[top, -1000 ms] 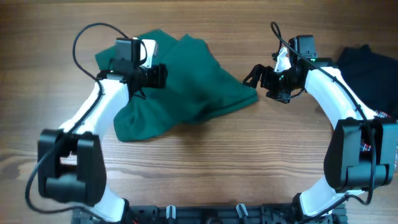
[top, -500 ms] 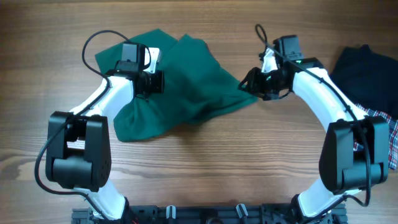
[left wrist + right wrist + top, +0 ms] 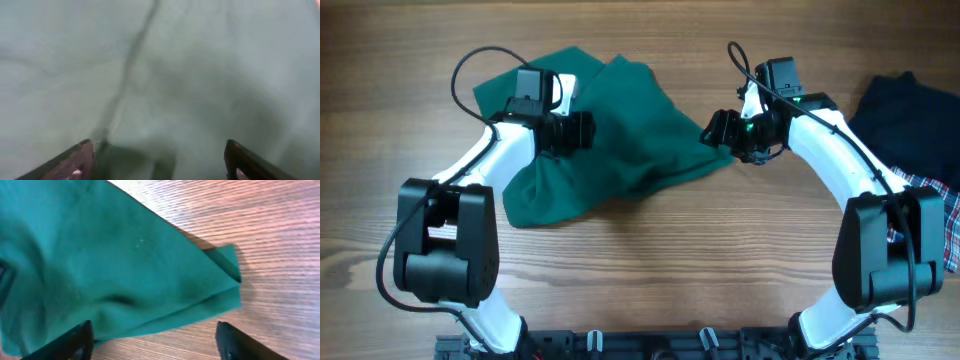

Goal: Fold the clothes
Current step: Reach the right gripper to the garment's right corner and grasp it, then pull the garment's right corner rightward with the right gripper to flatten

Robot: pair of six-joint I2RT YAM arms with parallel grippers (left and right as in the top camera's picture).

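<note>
Both sets of fingers have spread wide again, gripping nothing. The right gripper (image 3: 712, 130) has slid in over the right corner of the green shirt (image 3: 630, 155). The shirt lies crumpled and unfolded on the table (image 3: 770, 260), with the open left gripper (image 3: 585, 130) close over its upper left. Regrasp likely next. The black garment (image 3: 905, 100) and plaid cloth (image 3: 951, 205) sit far right, not obstructing.

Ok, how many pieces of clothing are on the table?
3: a green garment at centre; a dark navy garment at the right edge; a plaid cloth below it, partly hidden.
</note>
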